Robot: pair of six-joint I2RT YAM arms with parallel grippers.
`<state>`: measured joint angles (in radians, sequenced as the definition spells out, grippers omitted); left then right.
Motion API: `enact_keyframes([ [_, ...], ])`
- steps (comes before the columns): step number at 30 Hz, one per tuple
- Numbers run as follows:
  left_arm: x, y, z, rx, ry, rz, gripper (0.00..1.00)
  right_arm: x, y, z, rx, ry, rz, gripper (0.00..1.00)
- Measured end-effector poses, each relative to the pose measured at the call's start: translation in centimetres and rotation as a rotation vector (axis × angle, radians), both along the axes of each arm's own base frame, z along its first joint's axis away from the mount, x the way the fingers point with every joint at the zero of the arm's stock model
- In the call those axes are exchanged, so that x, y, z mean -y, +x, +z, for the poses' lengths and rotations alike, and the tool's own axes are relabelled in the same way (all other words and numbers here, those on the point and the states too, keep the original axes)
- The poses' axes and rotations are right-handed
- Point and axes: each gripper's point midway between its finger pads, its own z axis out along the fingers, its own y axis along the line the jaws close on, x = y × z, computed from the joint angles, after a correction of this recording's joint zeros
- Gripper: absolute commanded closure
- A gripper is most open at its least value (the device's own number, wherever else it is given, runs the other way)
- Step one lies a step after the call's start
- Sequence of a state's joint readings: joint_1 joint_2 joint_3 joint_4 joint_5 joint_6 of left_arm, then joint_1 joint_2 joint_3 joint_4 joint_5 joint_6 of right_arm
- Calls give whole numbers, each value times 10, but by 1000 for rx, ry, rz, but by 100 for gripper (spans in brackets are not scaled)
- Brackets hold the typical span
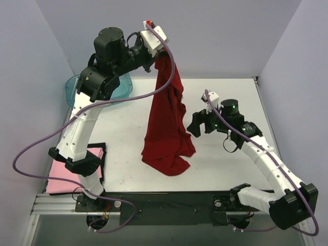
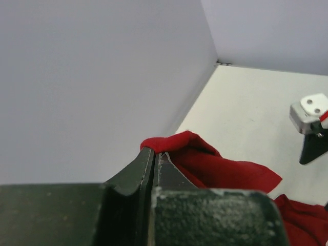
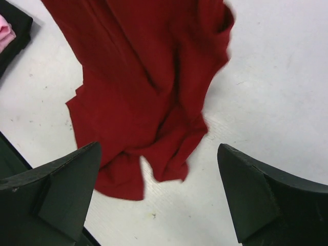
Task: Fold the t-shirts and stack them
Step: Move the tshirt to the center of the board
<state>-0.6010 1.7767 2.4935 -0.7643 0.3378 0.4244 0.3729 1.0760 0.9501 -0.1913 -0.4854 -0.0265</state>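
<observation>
The dark red t-shirt (image 1: 166, 123) hangs from my left gripper (image 1: 159, 57), which is raised high at the back and shut on a bunched edge of it (image 2: 177, 143). Its lower end drapes on the white table (image 1: 123, 138). My right gripper (image 1: 199, 124) is open and empty, just right of the hanging shirt, pointing at its lower folds (image 3: 143, 97). The pale pink t-shirt (image 1: 64, 177) lies folded at the table's front left, partly under the left arm; a corner shows in the right wrist view (image 3: 4, 32).
A translucent teal tub (image 1: 122, 86) stands at the back left behind the left arm. A black pad (image 1: 97, 154) lies by the pink shirt. Grey walls close the back and sides.
</observation>
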Motion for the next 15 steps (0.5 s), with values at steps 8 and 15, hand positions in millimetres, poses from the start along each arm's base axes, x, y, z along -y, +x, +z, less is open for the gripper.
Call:
enact_keyframes([
  [8, -71, 63, 91, 312, -187, 469, 100, -16, 25, 7, -72, 64, -35, 10],
  [15, -99, 35, 163, 497, -374, 576, 100, -5, 44, 56, -3, 160, -111, 10],
])
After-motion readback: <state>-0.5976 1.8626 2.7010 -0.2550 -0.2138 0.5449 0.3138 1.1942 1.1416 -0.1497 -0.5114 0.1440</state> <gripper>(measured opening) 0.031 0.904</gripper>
